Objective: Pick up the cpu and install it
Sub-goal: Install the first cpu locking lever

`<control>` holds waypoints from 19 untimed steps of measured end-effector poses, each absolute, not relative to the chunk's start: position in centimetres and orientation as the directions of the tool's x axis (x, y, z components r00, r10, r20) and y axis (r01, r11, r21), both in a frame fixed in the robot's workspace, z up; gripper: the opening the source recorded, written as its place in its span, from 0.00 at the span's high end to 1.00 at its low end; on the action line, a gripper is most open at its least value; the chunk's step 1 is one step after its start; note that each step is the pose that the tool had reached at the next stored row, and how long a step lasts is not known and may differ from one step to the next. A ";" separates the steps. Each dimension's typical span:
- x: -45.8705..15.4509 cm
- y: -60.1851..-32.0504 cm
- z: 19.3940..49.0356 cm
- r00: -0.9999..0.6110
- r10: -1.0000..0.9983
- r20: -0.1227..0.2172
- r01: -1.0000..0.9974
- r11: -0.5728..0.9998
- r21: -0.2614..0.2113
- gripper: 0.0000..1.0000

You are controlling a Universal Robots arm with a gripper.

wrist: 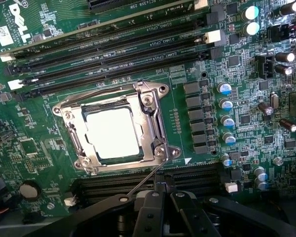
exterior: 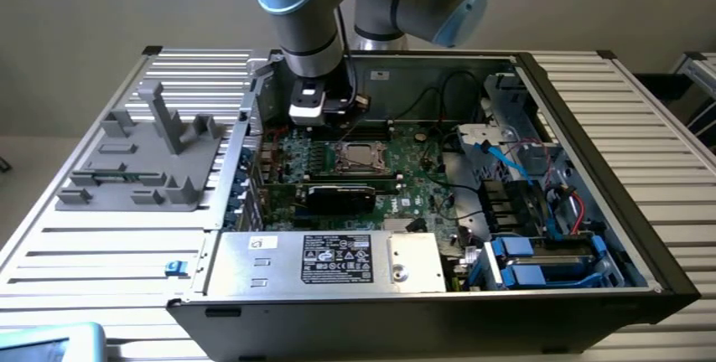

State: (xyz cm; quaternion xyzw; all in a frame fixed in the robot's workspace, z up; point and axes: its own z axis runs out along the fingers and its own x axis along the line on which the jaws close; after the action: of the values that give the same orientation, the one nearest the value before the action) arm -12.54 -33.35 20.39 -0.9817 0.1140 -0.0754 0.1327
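The cpu (wrist: pixel 112 132) is a bright silver square lying flat inside the metal socket frame (wrist: pixel 153 129) on the green motherboard. In the exterior view, the cpu (exterior: pixel 358 155) sits mid-board inside the open computer case. My gripper (wrist: pixel 163 196) hovers above the board just beside the socket, its black fingers (wrist: pixel 150 210) pressed together and shut on nothing. A thin wire lever (wrist: pixel 145 180) runs from the frame's corner toward the fingertips. From the exterior view, the gripper (exterior: pixel 339 121) hangs from the arm just behind the socket.
Black memory slots (wrist: pixel 113 44) flank the socket on both sides, and capacitors (wrist: pixel 226 104) stand beside it. A silver box with a label (exterior: pixel 335 260) fills the case front. An expansion card (exterior: pixel 339 195), cables (exterior: pixel 504 161) and blue drive bays (exterior: pixel 548 261) crowd the case. A grey fixture (exterior: pixel 146 157) stands outside.
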 end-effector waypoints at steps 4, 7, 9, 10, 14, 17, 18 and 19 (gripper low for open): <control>-12.5 -33.4 20.4 0.960 -0.255 0.118 -0.215 -0.936 -0.278 0.89; -12.5 -33.4 20.3 0.959 -0.259 0.118 -0.218 -0.936 -0.278 0.89; -12.3 -33.4 20.3 0.958 -0.261 0.118 -0.221 -0.935 -0.278 0.89; -12.2 -33.4 20.3 0.958 -0.263 0.118 -0.222 -0.935 -0.278 0.89; -12.0 -33.4 20.3 0.956 -0.269 0.118 -0.229 -0.933 -0.278 0.89; -11.9 -33.4 20.2 0.954 -0.276 0.118 -0.235 -0.931 -0.278 0.89; -11.9 -33.4 20.2 0.953 -0.278 0.118 -0.237 -0.931 -0.278 0.89; -11.8 -33.4 20.2 0.953 -0.279 0.118 -0.238 -0.931 -0.278 0.89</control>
State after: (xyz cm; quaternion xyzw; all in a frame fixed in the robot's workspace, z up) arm -11.84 -33.44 20.16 -0.9794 0.1321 -0.0777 0.1313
